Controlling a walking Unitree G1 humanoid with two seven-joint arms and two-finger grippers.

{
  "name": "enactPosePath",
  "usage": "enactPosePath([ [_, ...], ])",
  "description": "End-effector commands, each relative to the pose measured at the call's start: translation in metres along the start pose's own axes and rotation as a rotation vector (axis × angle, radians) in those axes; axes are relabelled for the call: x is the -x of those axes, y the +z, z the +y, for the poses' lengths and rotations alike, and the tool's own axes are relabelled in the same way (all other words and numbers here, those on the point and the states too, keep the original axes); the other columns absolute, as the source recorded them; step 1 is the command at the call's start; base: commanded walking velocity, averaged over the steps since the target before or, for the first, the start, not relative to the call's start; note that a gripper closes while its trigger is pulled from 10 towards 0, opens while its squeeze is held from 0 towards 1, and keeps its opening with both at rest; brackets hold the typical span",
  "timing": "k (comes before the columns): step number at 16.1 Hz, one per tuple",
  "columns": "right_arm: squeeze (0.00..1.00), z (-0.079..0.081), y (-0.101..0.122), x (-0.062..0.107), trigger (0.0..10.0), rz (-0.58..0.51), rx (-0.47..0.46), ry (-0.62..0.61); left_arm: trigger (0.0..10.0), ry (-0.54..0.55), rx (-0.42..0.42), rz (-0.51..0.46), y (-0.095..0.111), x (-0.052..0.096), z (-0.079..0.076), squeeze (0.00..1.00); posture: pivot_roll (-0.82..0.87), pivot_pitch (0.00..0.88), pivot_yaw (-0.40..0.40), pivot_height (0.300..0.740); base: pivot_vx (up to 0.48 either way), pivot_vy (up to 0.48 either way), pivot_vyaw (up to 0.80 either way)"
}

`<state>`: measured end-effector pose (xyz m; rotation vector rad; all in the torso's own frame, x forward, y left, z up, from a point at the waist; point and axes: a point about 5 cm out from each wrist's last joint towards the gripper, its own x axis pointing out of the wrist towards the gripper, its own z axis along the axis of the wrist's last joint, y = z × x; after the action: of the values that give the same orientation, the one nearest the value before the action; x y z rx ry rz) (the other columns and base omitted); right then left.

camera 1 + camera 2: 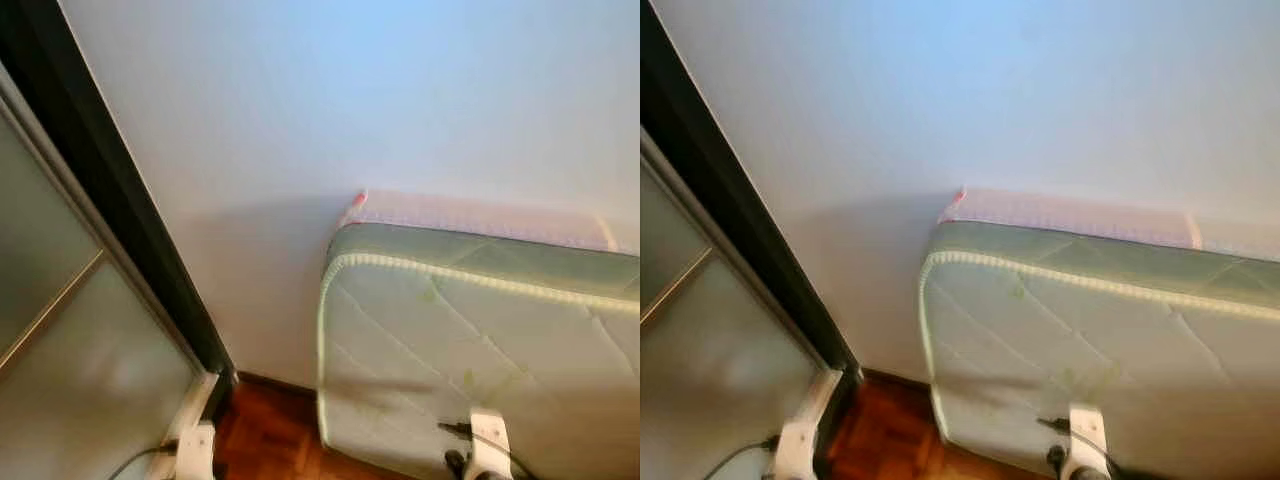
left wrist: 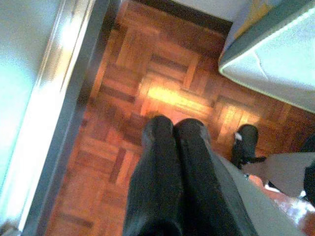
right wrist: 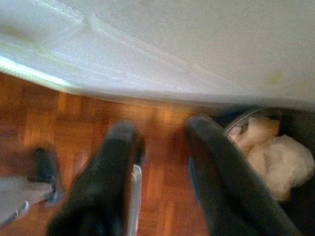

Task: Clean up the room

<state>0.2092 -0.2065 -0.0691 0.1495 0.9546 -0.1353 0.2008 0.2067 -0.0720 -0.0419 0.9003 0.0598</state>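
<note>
A plain white wall [image 1: 330,110] is rising above reddish parquet flooring [image 2: 147,93], and a pale green quilted mattress with corded edging [image 1: 470,340] is leaning on its long edge against it, its length running along the wall. The left gripper [image 2: 173,129] is hanging over the parquet beside the mattress corner, fingers pressed together and empty. The right gripper [image 3: 160,135] is hanging just below the mattress edge, fingers parted and empty, next to a dark bin holding crumpled white paper [image 3: 268,152].

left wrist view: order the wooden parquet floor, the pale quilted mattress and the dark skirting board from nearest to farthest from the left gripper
1. Wooden parquet floor, directly under the left gripper, whose fingers are together.
2. Pale quilted mattress, off to one side, its corner hanging over the floor.
3. Dark skirting board, at the far wall beyond the floor.
</note>
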Motion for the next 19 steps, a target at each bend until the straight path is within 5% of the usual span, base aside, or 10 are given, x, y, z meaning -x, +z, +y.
enactPosePath([
  [1, 0.00, -0.0071, 0.0294, 0.0000, 10.0, -0.083, -0.038, -0.013, 10.0, 0.001, -0.049, -0.002, 0.0096, -0.0017, 0.0010, 0.00, 0.11, 0.000, -0.067, 0.740, 0.000, 0.000, 0.00],
  [19, 0.00, -0.0059, 0.0333, -0.0003, 10.0, -0.088, -0.082, -0.016, 10.0, -0.011, -0.089, 0.005, 0.0124, -0.0021, 0.0013, 0.00, 0.11, 0.000, -0.055, 0.740, 0.000, 0.000, 0.00],
])
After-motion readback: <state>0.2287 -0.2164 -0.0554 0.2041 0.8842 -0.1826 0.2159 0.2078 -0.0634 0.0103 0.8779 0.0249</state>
